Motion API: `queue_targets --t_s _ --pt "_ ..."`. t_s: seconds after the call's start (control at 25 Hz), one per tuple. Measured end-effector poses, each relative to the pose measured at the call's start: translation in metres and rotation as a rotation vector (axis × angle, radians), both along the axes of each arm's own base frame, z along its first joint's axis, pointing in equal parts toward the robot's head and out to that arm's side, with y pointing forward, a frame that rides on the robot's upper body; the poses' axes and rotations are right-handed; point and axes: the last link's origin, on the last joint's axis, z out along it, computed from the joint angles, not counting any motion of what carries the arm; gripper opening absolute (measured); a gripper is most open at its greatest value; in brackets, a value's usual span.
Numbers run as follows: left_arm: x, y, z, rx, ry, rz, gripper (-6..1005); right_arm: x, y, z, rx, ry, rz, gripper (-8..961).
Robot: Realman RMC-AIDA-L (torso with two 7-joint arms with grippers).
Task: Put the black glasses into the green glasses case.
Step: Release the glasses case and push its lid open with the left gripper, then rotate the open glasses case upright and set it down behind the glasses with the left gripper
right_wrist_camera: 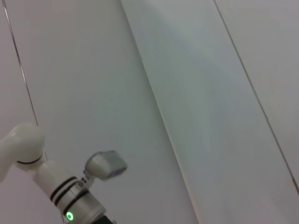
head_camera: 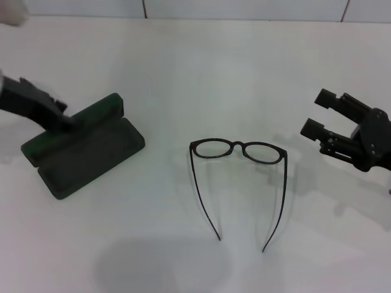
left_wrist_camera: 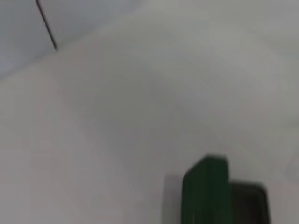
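Head view looks down; left wrist view close — both share green glasses case (head_camera: 82, 146).

No text, label, brand, number or sign can be read anywhere before me; the green glasses case (head_camera: 82, 146) at my left shows no legible lettering on its surfaces.

Prob. a lab: bare white table (head_camera: 183, 67), tiled wall (right_wrist_camera: 224, 93).
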Motion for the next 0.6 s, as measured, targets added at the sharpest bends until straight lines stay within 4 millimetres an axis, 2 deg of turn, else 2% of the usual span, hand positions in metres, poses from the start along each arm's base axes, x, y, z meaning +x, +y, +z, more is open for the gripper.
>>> queue_targets --t_s 0.24,0.6 --pt "-0.007 0.003 -0.019 -0.036 0.031 0.022 441 -0.005 0.006 0.001 0.006 -0.006 0.019 856" --pt "-0.002 0.004 -0.021 -0.042 0.033 0.026 364 -0.005 0.007 -0.001 0.015 -0.016 0.015 855"
